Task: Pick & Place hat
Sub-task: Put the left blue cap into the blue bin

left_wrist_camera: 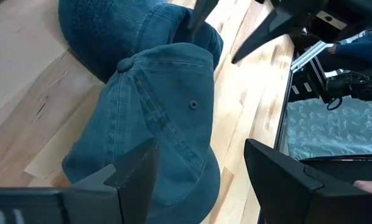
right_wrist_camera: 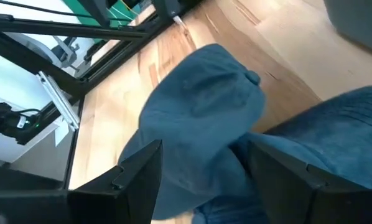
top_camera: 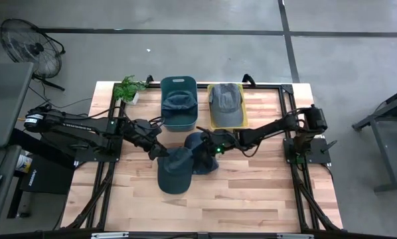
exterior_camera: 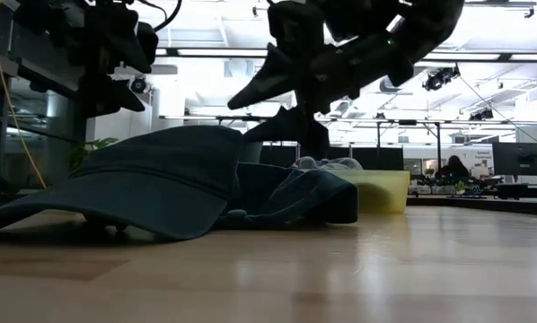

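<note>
Hat (left_wrist_camera: 167,118) — matt denim cloth; table (top_camera: 251,192) — smooth wood

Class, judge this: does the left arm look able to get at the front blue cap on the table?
Probably yes: the left gripper hovers open right above that cap, nothing between them.

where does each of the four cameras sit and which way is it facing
High view: overhead, straight down on the table; both arms, two loose caps, a green bin, a yellow bin.
Low view: table height, facing the room; front cap; arms overhead.
Left wrist view: down past open fingers onto front cap.
Right wrist view: down past open fingers onto rear cap.
Shared: the wrist views and the low view all show both caps.
</note>
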